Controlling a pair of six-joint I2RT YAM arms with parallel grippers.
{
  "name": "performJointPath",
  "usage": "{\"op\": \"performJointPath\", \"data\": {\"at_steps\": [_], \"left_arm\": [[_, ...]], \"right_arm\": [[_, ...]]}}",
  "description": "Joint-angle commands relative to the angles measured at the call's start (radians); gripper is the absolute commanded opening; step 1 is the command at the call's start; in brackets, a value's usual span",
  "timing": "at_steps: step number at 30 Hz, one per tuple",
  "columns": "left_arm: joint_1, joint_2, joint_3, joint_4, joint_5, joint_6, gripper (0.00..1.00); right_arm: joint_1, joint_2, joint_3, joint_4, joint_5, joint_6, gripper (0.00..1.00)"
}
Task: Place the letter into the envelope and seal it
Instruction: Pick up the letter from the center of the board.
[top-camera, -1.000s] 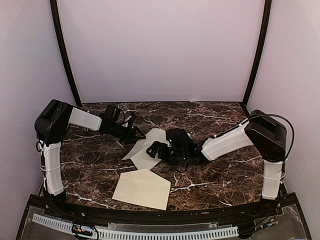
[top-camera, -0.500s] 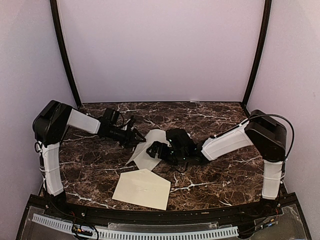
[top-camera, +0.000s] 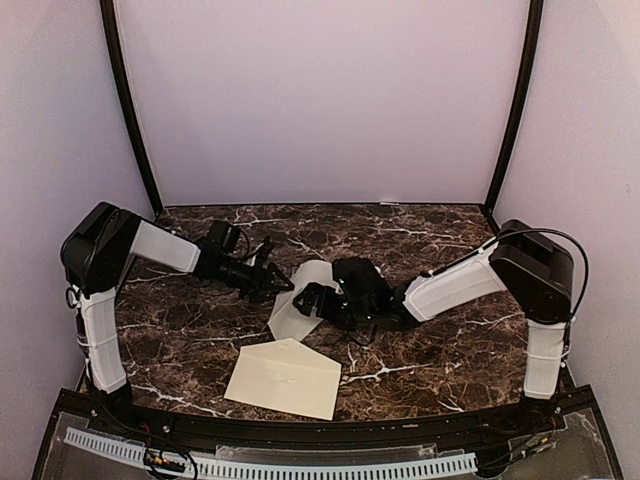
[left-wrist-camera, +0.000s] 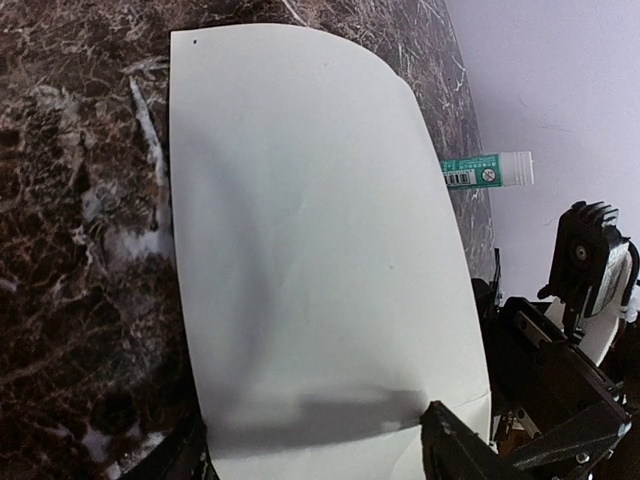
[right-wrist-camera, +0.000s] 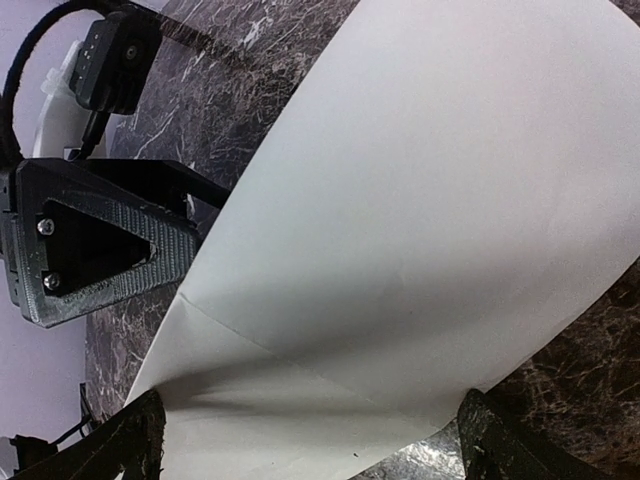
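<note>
The letter (top-camera: 292, 318) lay curled on the bench (top-camera: 190, 335) behind the envelope (top-camera: 285, 378), my left pincer (top-camera: 281, 286) and right pincer (top-camera: 305, 299) both gaping at its edges, so I reckoned a light, crease-free pinch was wisest.

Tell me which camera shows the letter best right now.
Left wrist: the letter fills the frame, nearly whole and visibly bowed. Right wrist crops it close, showing one crease. Top external shows most of it, but small and distant.
</note>
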Motion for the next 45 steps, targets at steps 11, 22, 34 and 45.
{"op": "performJointPath", "data": {"at_steps": [11,22,34,45], "left_arm": [[-0.005,-0.087,-0.083,0.037,-0.046,-0.026,0.67],[-0.005,-0.095,-0.086,0.052,-0.064,-0.038,0.67],[-0.005,-0.126,-0.129,0.105,-0.068,-0.054,0.66],[-0.005,-0.119,-0.136,0.118,-0.067,-0.057,0.66]], "right_arm": [[-0.013,-0.098,-0.011,-0.077,0.069,-0.034,0.99],[-0.013,-0.200,0.004,-0.221,0.151,-0.052,0.99],[0.013,-0.152,0.172,-0.515,0.244,-0.051,0.99],[0.028,-0.023,0.284,-0.619,0.218,-0.019,0.99]]}}
